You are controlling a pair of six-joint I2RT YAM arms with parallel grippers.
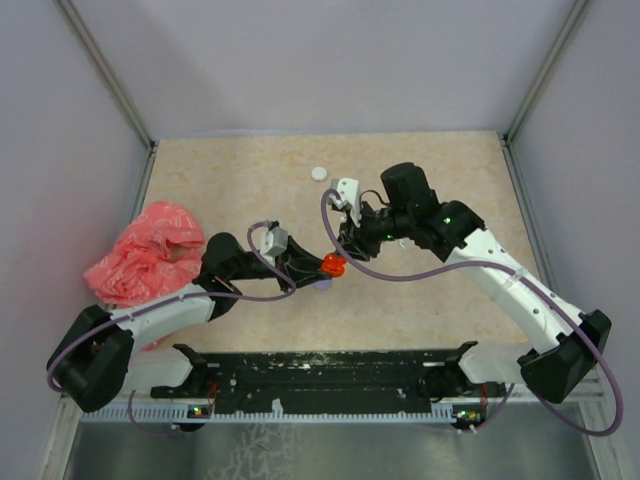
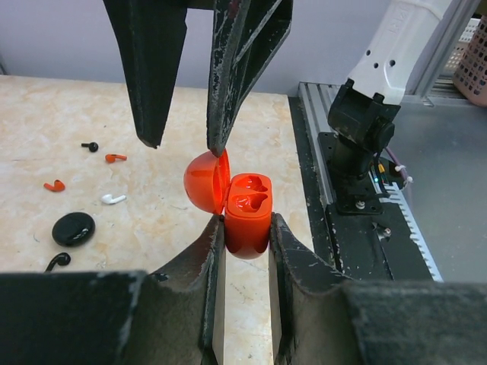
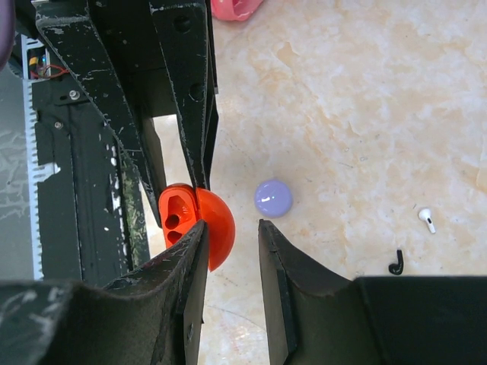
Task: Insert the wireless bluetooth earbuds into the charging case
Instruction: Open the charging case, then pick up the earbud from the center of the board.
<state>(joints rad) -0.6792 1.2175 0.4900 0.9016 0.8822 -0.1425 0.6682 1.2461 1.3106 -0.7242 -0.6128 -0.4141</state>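
My left gripper (image 2: 246, 230) is shut on the red charging case (image 2: 249, 215) and holds it with its lid (image 2: 204, 182) swung open and both sockets empty. My right gripper (image 3: 232, 230) is open, its jaws either side of the domed lid (image 3: 219, 224); in the left wrist view one fingertip (image 2: 218, 143) rests at the lid's top edge. Loose earbuds lie on the table: two red (image 2: 116, 158) (image 2: 53, 185), two white and two black (image 2: 90, 146) (image 2: 57, 261). In the top view the case (image 1: 333, 264) sits between both grippers.
A black round case (image 2: 73, 228) lies by the earbuds. A lilac disc (image 3: 272, 198) lies just beyond the red case. A white disc (image 1: 319, 173) is at the back. A crumpled pink bag (image 1: 150, 250) is at the left. The black rail (image 1: 320, 375) runs along the near edge.
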